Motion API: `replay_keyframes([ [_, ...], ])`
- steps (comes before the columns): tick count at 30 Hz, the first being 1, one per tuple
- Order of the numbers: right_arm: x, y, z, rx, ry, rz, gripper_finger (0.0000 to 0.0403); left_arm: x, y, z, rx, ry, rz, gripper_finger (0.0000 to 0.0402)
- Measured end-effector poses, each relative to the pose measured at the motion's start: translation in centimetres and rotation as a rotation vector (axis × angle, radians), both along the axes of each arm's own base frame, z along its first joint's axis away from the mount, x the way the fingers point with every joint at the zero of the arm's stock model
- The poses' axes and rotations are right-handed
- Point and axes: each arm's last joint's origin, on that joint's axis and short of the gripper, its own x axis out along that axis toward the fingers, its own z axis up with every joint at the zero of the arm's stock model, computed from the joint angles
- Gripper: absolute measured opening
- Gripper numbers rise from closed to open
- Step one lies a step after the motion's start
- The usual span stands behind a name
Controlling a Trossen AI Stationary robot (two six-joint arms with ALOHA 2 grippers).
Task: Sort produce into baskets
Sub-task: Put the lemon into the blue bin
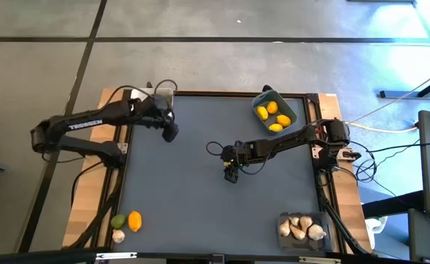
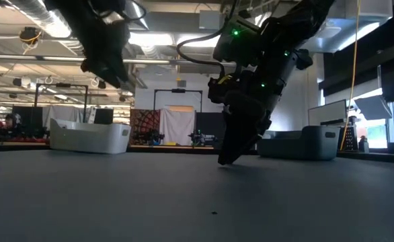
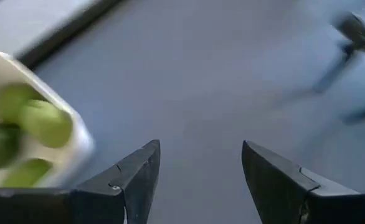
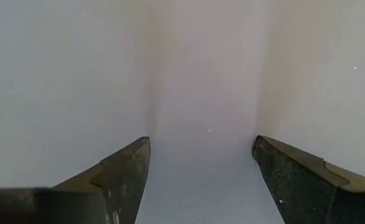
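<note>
The left hand (image 1: 170, 133) hangs above the far left part of the dark grey table (image 1: 200, 205), just beside the white rounded-corner basket (image 1: 158, 94) at the table's far left corner. Its two dark fingers (image 3: 132, 180) stand apart with nothing between them. In the left wrist view the white basket holds several green roundish fruits (image 3: 42, 121), blurred but clearly inside its wall.

The right hand (image 1: 231, 176) points down at the middle of the table, its tip at or just above the bare surface in the low view. Its fingers (image 4: 123, 171) are spread wide and empty, with only plain table between them.

The blue-grey deep plastic basket (image 1: 263, 103) sits at the far right corner, tilted relative to the table edge, with four yellow-orange lemon-like fruits (image 1: 272, 108) in it. The clear see-through basket (image 1: 282, 220) rests at the near right corner and holds a cluster of whitish garlic bulbs (image 1: 297, 229).

Three pieces lie loose at the near left corner, close together: one yellow-orange lemon-like fruit (image 1: 134, 221), one green roundish fruit (image 1: 117, 221) just beside it, and one whitish garlic bulb (image 1: 118, 235) just nearer than the green one. They are well apart from all three baskets and from both hands.
</note>
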Motion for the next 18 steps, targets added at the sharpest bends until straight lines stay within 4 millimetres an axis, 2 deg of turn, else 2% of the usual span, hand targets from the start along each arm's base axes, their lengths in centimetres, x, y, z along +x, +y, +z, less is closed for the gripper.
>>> replay_keyframes([
  [6,0.0,0.0,0.0,-0.006,0.001,0.006,0.0294,0.0,-4.1,0.2,-0.119,-0.001,-0.152,0.0219],
  [18,0.1,0.0,0.0,-0.026,-0.01,0.014,0.0294,0.3,-11.0,0.2,-0.163,0.012,-0.458,0.022],
])
